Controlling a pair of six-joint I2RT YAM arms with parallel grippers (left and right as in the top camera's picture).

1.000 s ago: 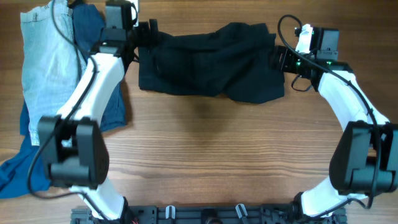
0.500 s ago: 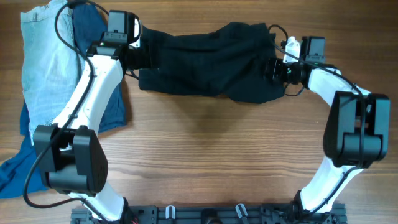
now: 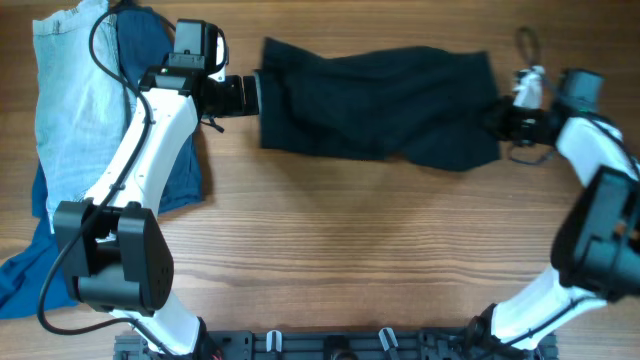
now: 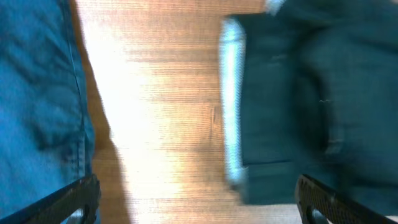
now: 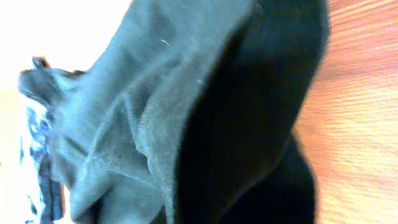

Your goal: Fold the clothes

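Observation:
A black garment [image 3: 375,100] lies spread across the far half of the wooden table. My left gripper [image 3: 252,95] is open just left of the garment's left edge, not touching it. In the left wrist view its fingertips [image 4: 73,198] stand wide apart over bare wood, with the garment's hem [image 4: 298,99] up to the right. My right gripper [image 3: 503,120] is shut on the garment's right edge. In the right wrist view dark cloth [image 5: 186,124] fills the frame and hides the fingers.
A pile of light blue and dark blue clothes [image 3: 75,120] lies at the far left, partly under the left arm, with more blue cloth [image 3: 20,275] trailing to the front left corner. A black rail [image 3: 330,345] runs along the front edge.
The right gripper shut on the garment's right edge and drew it to the right. The garment's left edge slid out from the left gripper, which stayed open and moved lower.

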